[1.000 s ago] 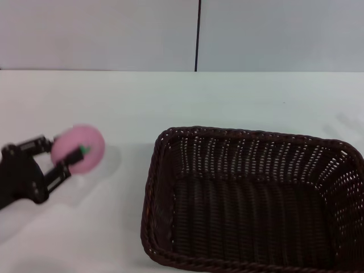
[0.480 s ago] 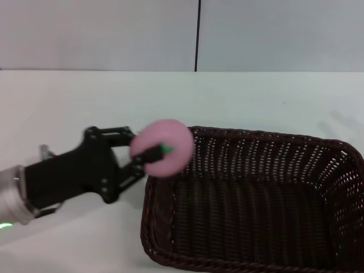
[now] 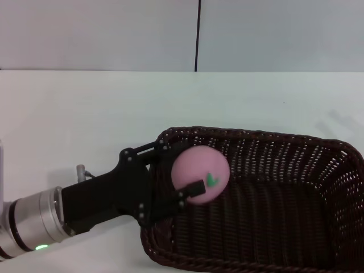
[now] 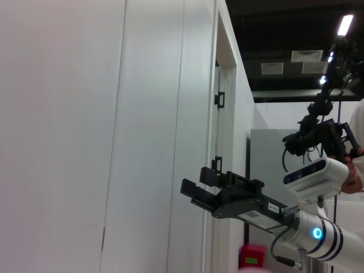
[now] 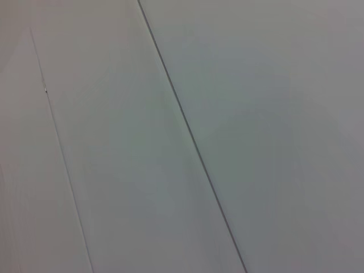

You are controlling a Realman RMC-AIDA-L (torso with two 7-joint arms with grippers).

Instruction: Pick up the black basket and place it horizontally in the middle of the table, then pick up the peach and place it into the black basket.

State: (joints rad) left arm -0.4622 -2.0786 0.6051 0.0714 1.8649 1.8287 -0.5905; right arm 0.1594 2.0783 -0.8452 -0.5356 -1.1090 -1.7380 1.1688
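Observation:
The black basket (image 3: pixel 296 143) lies lengthwise on the white table (image 3: pixel 102 102), in front and to the right in the head view. My left gripper (image 3: pixel 185 169) reaches in from the left and is shut on the pink peach (image 3: pixel 200 172), whose green leaf mark faces me. It holds the peach above the basket's left end, just inside the rim and clear of the basket floor. My right gripper (image 4: pixel 196 192) is out of the head view. It shows only far off in the left wrist view, held up in the air.
A grey wall with a dark vertical seam (image 3: pixel 198 34) stands behind the table. The basket reaches the front and right edges of the head view. Bare tabletop lies to the left and behind it. The right wrist view shows only wall panels.
My left gripper has carried the peach to the right, from the bare table on the left, over the basket's left rim, to above the basket's inside.

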